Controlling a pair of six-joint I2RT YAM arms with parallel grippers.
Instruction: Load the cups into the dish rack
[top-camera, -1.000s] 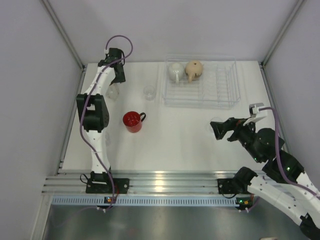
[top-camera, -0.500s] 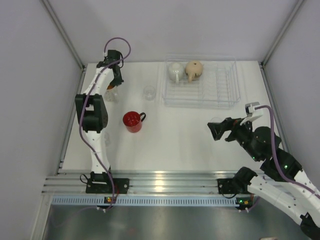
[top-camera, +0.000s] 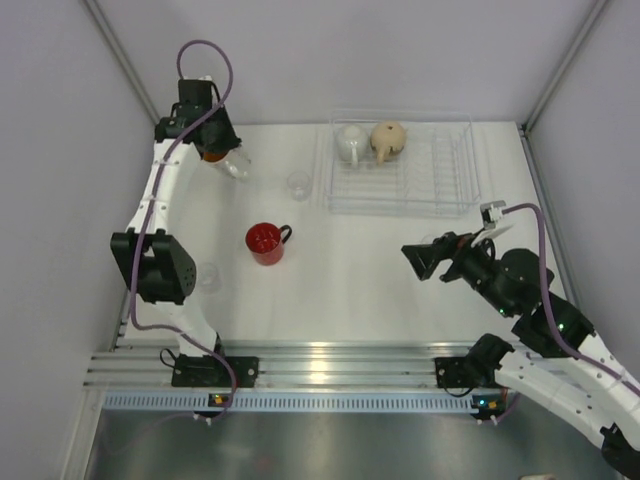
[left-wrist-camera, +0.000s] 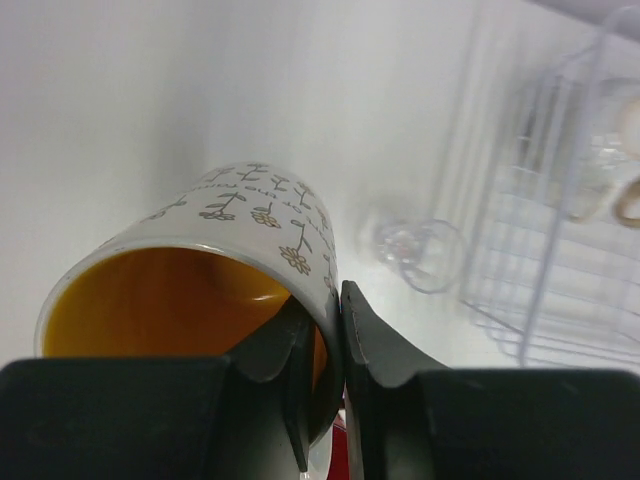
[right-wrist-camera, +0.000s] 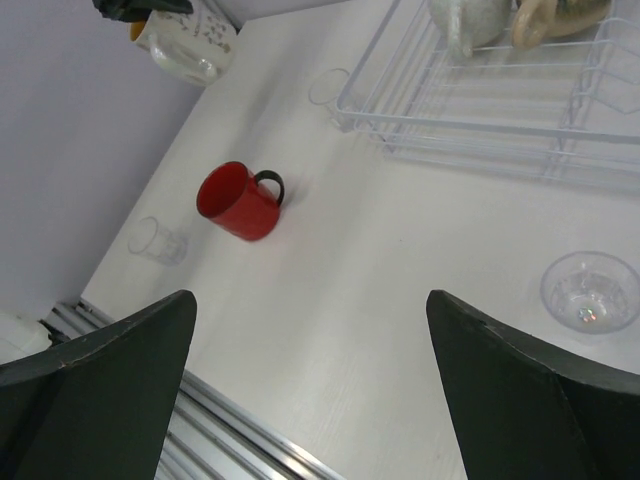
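My left gripper (top-camera: 207, 148) is shut on the rim of the orange-lined cup (left-wrist-camera: 250, 215), white with small flowers outside, and holds it tilted above the table's far left corner. The cup also shows in the right wrist view (right-wrist-camera: 190, 45). The red mug (top-camera: 265, 242) stands left of centre. The clear dish rack (top-camera: 440, 190) at the back holds the white mug (top-camera: 351, 143) and the tan mug (top-camera: 388, 140). A small clear glass (top-camera: 298, 183) stands left of the rack. My right gripper (top-camera: 420, 260) is open and empty above the table's right middle.
Another small clear glass (right-wrist-camera: 157, 240) stands near the left edge in front of the red mug (right-wrist-camera: 238, 200). A clear glass (right-wrist-camera: 590, 290) stands in front of the rack (right-wrist-camera: 480, 125) near my right gripper. Grey walls close the table on the left, back and right.
My left gripper has lifted the orange-lined cup off the table. My right gripper has moved a little to the left.
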